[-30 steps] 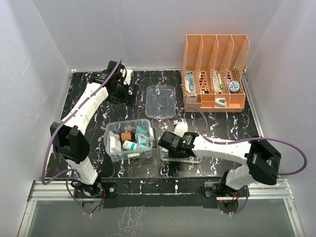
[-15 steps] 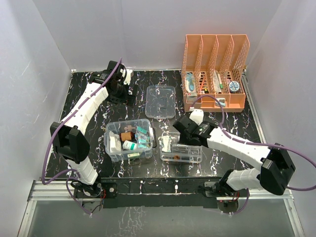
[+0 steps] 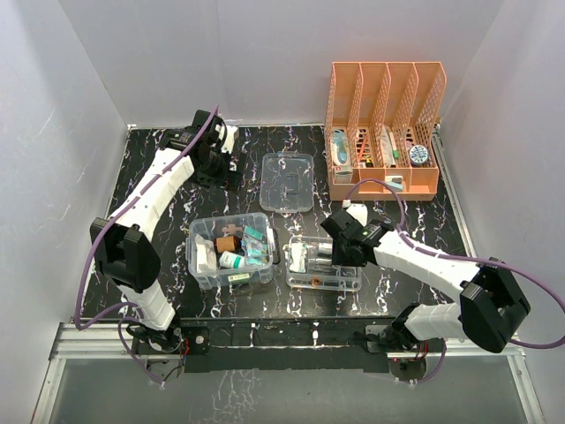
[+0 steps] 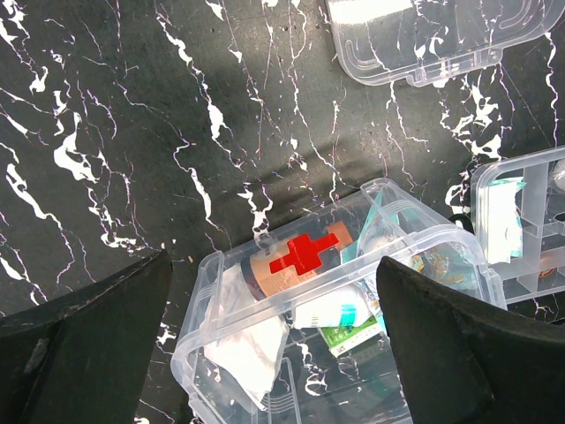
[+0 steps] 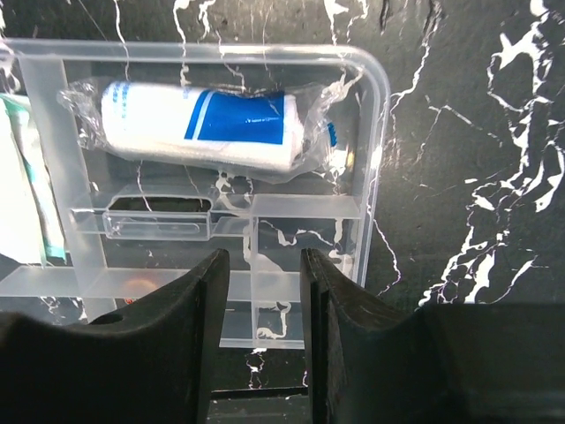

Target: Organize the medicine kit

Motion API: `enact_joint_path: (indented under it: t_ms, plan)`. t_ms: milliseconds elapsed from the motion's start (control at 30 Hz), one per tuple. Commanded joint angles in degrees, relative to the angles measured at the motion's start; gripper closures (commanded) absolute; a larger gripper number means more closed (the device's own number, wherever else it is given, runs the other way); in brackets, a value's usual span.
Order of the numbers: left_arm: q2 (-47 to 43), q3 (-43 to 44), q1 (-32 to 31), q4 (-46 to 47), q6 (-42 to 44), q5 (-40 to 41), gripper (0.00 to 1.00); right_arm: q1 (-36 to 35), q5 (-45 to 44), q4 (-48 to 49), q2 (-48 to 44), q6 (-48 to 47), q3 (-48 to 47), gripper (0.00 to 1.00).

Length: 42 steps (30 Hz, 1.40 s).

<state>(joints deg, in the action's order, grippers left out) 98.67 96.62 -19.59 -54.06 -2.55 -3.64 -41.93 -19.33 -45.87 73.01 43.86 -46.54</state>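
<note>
The medicine kit stands in three parts on the black marbled table. Its deep clear box (image 3: 231,251) (image 4: 335,344) with a red cross (image 4: 300,256) on its wall holds a bottle, white gauze and small packets. The shallow divided tray (image 3: 324,281) (image 5: 375,132) lies just right of the box, with a wrapped white-and-blue bandage roll (image 5: 199,124) in one compartment. The clear handled lid (image 3: 288,181) (image 4: 433,44) lies further back. My right gripper (image 3: 342,249) (image 5: 263,265) hovers over the tray's right end, narrowly open with nothing between its fingers. At the back left my left gripper (image 3: 218,163) (image 4: 274,265) is wide open and empty, looking down at the box.
A tall orange perforated file rack (image 3: 382,124) with medicine items in its slots stands at the back right. White walls close the table in on three sides. Purple cables trail along both arms.
My right gripper pulled back from the tray's left part toward the rack, then moved over the tray's right end, its jaws narrowing. The left arm has not moved.
</note>
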Motion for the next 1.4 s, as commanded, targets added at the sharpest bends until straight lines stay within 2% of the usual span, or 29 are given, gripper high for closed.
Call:
enact_joint_path:
  t_ms: [0,333,633,733,900,1133,1367]
  plan:
    - [-1.0,0.2,0.3,-1.2,0.2,-0.2,0.01,0.1,2.6,2.9,-1.1,-0.5,1.6,0.65]
    - [-0.3,0.5,0.3,-1.3,0.1,-0.5,0.01,0.1,4.9,5.0,-0.9,0.3,5.1,0.68]
    - [-0.4,0.5,0.3,-1.3,0.3,-0.5,0.01,0.1,5.4,8.9,3.7,-0.8,5.1,0.7]
    - [-0.4,0.6,0.3,-1.5,0.4,-0.5,0.01,0.1,5.5,8.9,5.6,-0.8,5.3,0.76]
    - [-0.5,0.3,0.3,-1.4,0.4,-0.9,0.01,0.1,4.7,7.0,6.8,-0.7,4.6,1.0]
    - [-0.6,-0.6,0.3,-1.1,0.8,-1.1,0.01,0.1,1.3,2.3,1.7,-0.4,0.6,1.0]
    - [-0.8,-1.0,0.3,-0.9,1.0,-0.9,0.01,0.1,-2.9,-5.8,-4.0,-0.9,-8.3,1.0]
